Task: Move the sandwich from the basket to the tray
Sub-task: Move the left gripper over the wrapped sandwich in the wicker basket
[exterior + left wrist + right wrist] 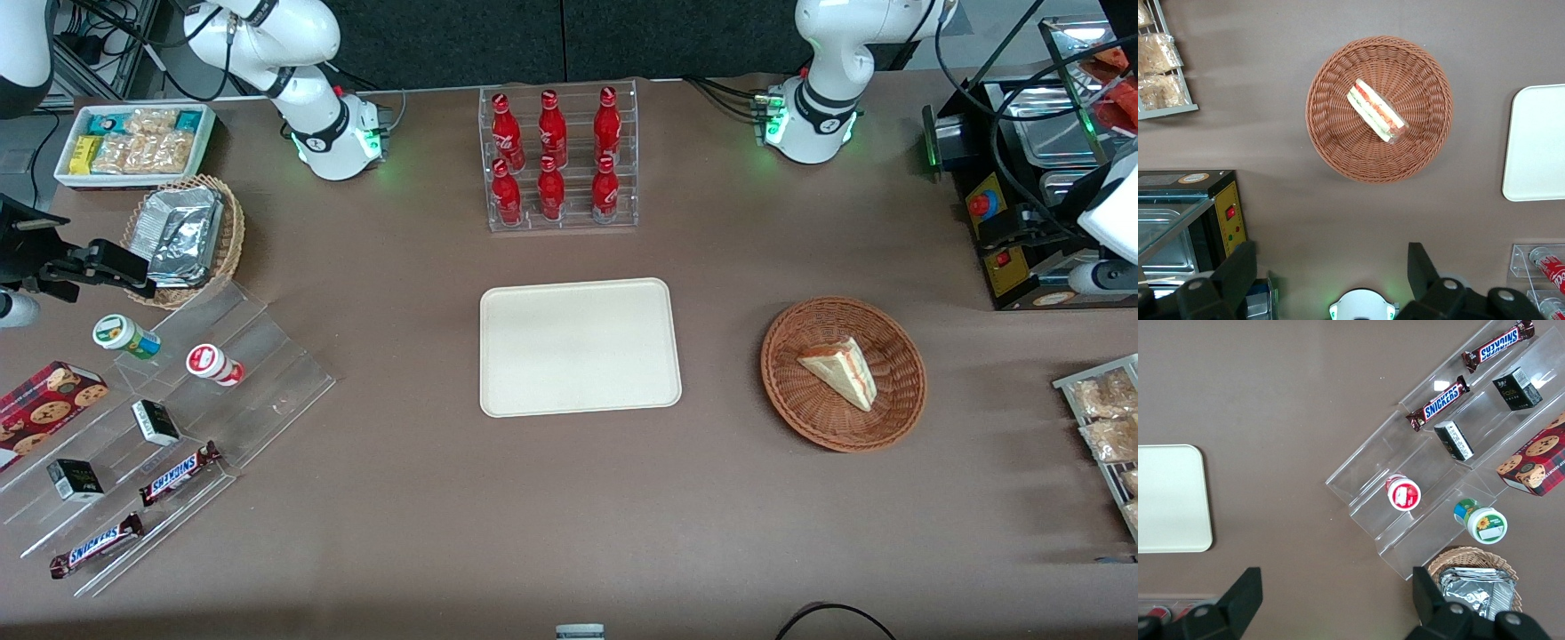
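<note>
A clear rack (560, 160) with six red bottles (551, 133) stands on the brown tabletop (569, 498). Toward the parked arm's end, a white bin (133, 147) holds snack packets, and a tan basket (232, 237) nearer the camera holds foil packets (182, 233). Nearer still, a clear stepped stand (169, 427) carries two lidded cups (124, 336), two dark boxes (156, 422), two Snickers bars (178, 473) and a cookie box (44, 409). Toward the working arm's end sit a black appliance (1031, 178) and a wire rack (1107, 427) of snack bags.

Legible text: "SNICKERS" on two brown candy bars (180, 472) (96, 545) lying in the clear acrylic display steps (169, 427) toward the parked arm's end of the desk (569, 516).
</note>
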Controlling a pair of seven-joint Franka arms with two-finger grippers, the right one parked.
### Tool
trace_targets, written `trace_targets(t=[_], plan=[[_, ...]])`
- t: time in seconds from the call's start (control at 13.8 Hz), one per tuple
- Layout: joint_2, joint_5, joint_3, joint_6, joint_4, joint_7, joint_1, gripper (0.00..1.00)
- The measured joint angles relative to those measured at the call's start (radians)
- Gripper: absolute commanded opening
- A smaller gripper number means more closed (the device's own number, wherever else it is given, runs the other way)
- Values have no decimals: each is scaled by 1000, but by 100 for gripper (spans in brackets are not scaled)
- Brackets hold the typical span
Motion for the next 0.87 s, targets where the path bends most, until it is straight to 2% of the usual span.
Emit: trace_targets(t=[0.36,0.58,0.87], plan=[[9,7,0,45,-57,0,-2,100],[11,8,1,238,-219,-67,-2,100],[-7,7,-7,592,-489,-384,-6,100]])
